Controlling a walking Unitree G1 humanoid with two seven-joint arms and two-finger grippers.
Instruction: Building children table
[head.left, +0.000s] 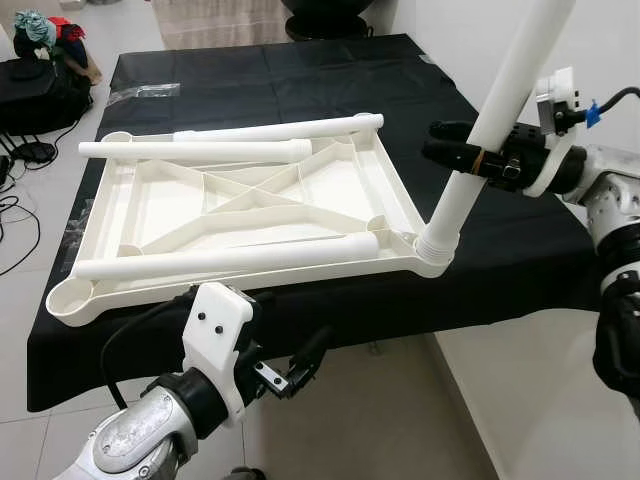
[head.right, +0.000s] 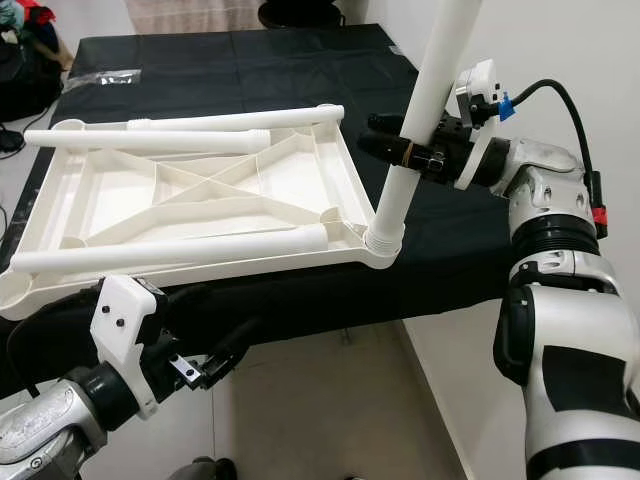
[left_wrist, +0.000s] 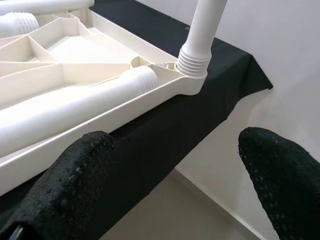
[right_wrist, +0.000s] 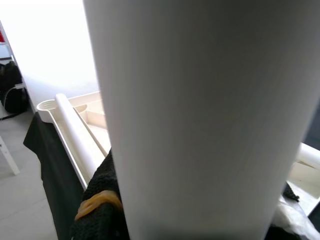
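A white plastic tabletop (head.left: 250, 205) lies upside down on the black-covered table (head.left: 300, 80). One white leg (head.left: 480, 140) stands tilted in the tabletop's near right corner socket (head.left: 432, 250). My right gripper (head.left: 462, 155) is shut on that leg about halfway up. Three more white legs lie loose on the tabletop: one along the near edge (head.left: 220, 257) and two along the far edge (head.left: 200, 150). My left gripper (head.left: 300, 365) hangs open below the table's near edge, with nothing between its fingers (left_wrist: 65, 185).
The near left corner socket (head.left: 70, 297) of the tabletop overhangs the table edge. Black bags and cables (head.left: 35, 100) lie on the tiled floor at the far left. A white wall (head.left: 600, 50) runs along the right side.
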